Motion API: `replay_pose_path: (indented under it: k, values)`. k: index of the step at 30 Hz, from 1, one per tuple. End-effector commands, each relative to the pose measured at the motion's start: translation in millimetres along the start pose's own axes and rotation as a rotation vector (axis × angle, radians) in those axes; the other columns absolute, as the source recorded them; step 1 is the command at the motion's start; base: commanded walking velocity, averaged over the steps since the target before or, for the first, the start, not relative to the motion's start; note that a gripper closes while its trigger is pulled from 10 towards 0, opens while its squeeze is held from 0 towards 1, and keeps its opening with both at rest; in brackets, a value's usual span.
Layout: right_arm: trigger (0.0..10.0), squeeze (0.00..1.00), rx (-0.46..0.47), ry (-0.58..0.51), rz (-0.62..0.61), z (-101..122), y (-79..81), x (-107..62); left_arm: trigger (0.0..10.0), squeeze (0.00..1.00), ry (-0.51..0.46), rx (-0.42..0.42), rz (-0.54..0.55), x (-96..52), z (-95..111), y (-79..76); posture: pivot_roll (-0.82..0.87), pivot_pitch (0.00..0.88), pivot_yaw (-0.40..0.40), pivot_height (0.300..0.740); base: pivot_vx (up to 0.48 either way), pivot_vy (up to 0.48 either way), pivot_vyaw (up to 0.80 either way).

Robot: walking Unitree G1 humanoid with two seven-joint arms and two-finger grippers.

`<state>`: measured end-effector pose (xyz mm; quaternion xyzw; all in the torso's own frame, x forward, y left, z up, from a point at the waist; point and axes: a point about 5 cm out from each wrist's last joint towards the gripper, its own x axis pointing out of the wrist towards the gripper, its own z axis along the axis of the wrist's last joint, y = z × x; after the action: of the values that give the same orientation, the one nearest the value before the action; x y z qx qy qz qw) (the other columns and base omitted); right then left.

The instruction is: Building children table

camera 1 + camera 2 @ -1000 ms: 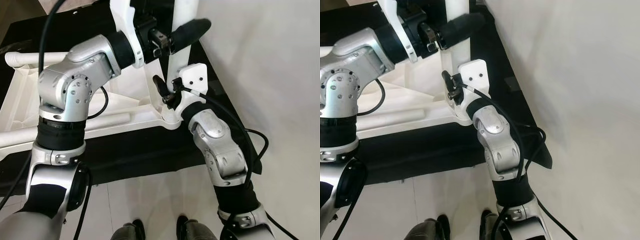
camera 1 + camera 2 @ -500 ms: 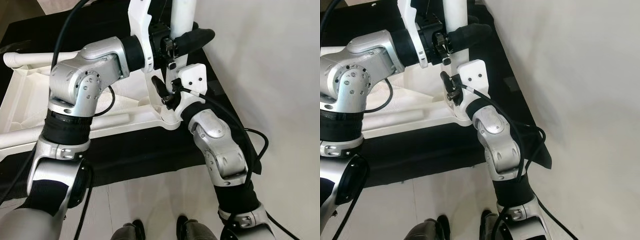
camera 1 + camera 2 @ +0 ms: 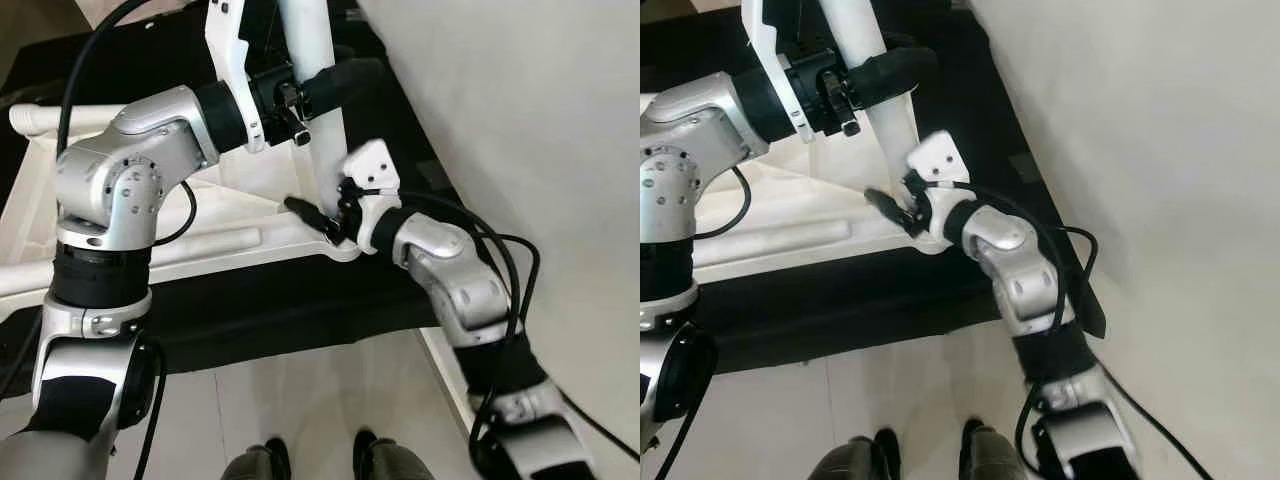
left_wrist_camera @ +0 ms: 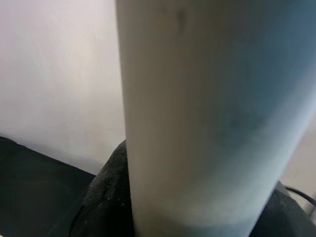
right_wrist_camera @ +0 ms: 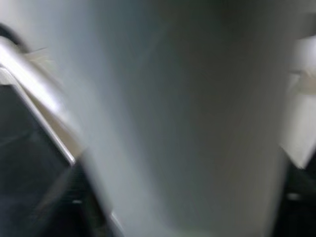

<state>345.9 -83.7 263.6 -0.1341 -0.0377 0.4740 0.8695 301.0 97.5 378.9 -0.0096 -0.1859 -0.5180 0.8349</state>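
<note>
Left gripper (image 3: 318, 88) at 12 o'clock, fingers clamped around white table leg (image 3: 322, 135), right gripper (image 3: 322, 218) at leg's base, finger spread impossible to tell, upturned white tabletop (image 3: 200, 225) on black mat (image 3: 260, 310)

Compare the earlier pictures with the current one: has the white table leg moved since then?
Yes. The white table leg now leans to the robot's left above its socket in the tabletop corner, with the left gripper clamped around it.

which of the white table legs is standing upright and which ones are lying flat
The table leg gripped by the left claw stands upright in the corner of the tabletop. Another leg lies flat at the far left, and a third lies flat near the front edge.
</note>
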Motion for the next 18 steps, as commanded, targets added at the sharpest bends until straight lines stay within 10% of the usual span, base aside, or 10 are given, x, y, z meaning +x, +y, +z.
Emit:
replay_pose_path:
  k: [1, 11, 12, 14, 15, 18]
  values:
    - [10.0, 0.00, 0.008, 0.009, 0.207, 4.2, 8.4, 5.1, 0.0, 0.00, 0.053, -0.069, -0.065, 2.7, -18.2, -11.2, -0.06, 0.246, 0.043, 0.740, 0.000, 0.000, 0.00]
    - [10.0, 0.00, 0.023, 0.032, 0.444, 19.4, -6.9, 13.0, 0.0, 0.00, 0.045, -0.077, -0.159, 8.5, -24.8, -22.9, -0.06, 0.245, 0.052, 0.740, 0.000, 0.000, 0.00]
    - [7.3, 0.00, 0.027, 0.033, 0.464, 19.9, -7.0, 13.4, 0.0, 0.00, 0.044, -0.078, -0.165, 8.5, -24.7, -23.7, -0.06, 0.246, 0.053, 0.740, 0.000, 0.000, 0.00]
    - [7.3, 0.00, 0.034, 0.033, 0.490, 20.6, -6.2, 14.7, 0.0, 0.00, 0.039, -0.084, -0.180, 9.9, -25.2, -25.1, -0.06, 0.246, 0.053, 0.740, 0.000, 0.000, 0.00]
    - [0.0, 0.00, 0.037, 0.039, 0.524, 21.2, -5.2, 16.5, 0.0, 0.00, 0.036, -0.088, -0.197, 12.4, -26.8, -27.1, -0.06, 0.247, 0.055, 0.740, 0.000, 0.000, 0.00]
    - [0.0, 0.00, 0.032, 0.053, 0.576, 20.7, -2.9, 19.7, 0.0, 0.00, 0.036, -0.092, -0.219, 17.7, -31.5, -30.2, -0.07, 0.247, 0.058, 0.740, 0.000, 0.000, 0.00]
